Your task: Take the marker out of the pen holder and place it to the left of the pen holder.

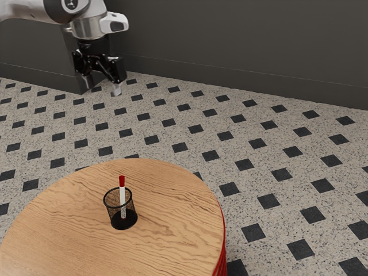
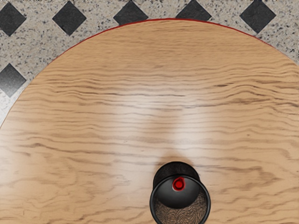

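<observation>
- Exterior view: claw (image 1: 102, 86) empty, fingers well apart, raised above the table (image 1: 178, 213); marker (image 1: 122, 198) nearly upright inside the mesh pen holder (image 1: 112, 208), red cap (image 1: 122, 181) above its rim.
- Wrist view: cap seen end-on. Recommended approach: centre over it, descend vertically, close clear of the rim, lift straight. No brand or lettering legible.

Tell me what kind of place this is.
Probably a simple simulated room, perhaps a mock café or kitchen corner: there's a round wooden table with a red edge, a speckled floor with dark diamond tiles, and a plain dark wall.
</observation>
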{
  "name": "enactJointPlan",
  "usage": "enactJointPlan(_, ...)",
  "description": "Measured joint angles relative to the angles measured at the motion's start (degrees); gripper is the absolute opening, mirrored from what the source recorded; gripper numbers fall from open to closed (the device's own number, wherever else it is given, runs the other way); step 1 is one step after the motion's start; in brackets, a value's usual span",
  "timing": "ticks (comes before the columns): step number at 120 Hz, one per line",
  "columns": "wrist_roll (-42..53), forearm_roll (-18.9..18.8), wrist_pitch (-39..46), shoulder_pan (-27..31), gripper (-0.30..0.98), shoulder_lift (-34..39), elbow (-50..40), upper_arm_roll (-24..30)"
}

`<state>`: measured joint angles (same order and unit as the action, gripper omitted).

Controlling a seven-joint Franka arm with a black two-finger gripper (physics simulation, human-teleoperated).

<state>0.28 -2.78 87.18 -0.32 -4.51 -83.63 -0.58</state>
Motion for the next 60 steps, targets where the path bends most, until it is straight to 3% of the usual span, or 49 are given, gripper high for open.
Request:
enactJointPlan(32, 0.0, -0.1, 0.4, 0.2, 0.69, -1.7, -0.6, 0.7)
enactJointPlan(60, -0.4, 0.7, 10.6, -0.5, 0.69, 6.1, -25.0, 2.0)
